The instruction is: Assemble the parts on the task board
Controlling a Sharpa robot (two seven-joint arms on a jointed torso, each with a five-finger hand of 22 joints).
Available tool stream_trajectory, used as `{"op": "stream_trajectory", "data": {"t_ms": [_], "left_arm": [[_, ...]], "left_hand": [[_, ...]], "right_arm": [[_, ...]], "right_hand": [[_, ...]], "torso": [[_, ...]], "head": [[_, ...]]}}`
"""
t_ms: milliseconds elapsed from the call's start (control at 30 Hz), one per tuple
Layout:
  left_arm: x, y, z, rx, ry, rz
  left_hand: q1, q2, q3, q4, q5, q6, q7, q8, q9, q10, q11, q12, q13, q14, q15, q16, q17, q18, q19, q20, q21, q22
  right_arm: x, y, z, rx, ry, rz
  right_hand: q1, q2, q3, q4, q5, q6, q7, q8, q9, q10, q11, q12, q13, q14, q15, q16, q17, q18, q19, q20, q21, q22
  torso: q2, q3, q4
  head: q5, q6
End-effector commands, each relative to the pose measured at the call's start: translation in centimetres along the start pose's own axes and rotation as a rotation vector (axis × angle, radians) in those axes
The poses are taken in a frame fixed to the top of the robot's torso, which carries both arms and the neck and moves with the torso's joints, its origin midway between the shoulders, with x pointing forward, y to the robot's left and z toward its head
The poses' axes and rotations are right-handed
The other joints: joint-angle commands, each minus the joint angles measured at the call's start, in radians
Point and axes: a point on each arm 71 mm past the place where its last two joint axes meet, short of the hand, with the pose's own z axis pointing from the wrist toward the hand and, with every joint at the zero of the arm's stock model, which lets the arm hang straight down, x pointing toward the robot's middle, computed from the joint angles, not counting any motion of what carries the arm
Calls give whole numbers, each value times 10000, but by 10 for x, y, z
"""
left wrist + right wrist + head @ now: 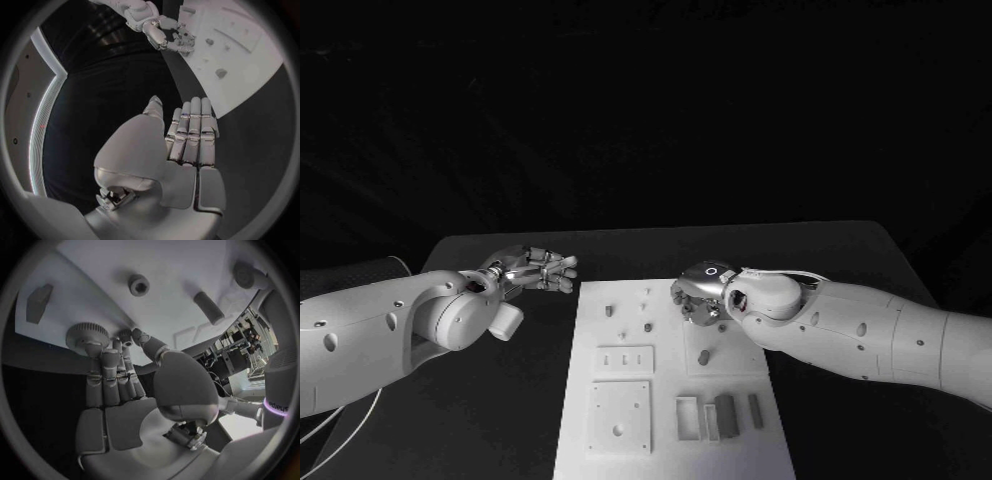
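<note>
Two hands working: right hand (700,298) is reaching over the board's (668,440) far right edge, fingertips touching a gear (87,336), probably to grasp it; left hand (538,270) is hovering released off its left edge.

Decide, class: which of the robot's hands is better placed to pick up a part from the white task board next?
The right. The silver right hand is over the white task board, fingertips at a small grey gear-shaped part. The silver left hand hangs beside the board over black table, holding nothing.

One task board (668,440) — two hands
</note>
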Motion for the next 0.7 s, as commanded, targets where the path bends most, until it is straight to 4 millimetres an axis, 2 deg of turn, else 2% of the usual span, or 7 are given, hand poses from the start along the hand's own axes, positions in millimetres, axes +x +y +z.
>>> {"op": "stream_trajectory", "data": {"t_ms": [33,700], "left_arm": [[2,-1,0,53,172,1],[1,-1,0,33,167,16]], "left_hand": [[-74,-2,-50,-1,-41,37,84,-60,-14,73,10,-64,-9,55,40,-44,13,61,7,-38,-60,-11],[-52,-4,-42,-3,-41,45,83,-68,-18,88,10,-91,-5,61,41,-69,38,36,16,-60,-75,-17]], "right_arm": [[8,-2,-2,124,461,-203],[8,-2,-3,200,473,-431]], "right_hand": [[2,-4,55,-8,-9,100,18,70,26,33,-12,82,62,-50,-6,73,-11,851,-87,4,24,201],[88,39,84,-21,-11,255,6,126,80,156,-38,141,299,-68,-29,133,-40,851,-95,-9,59,203]], "torso": [[0,-6,3],[14,3,1]], "head": [[-13,-6],[-33,-26]]}}
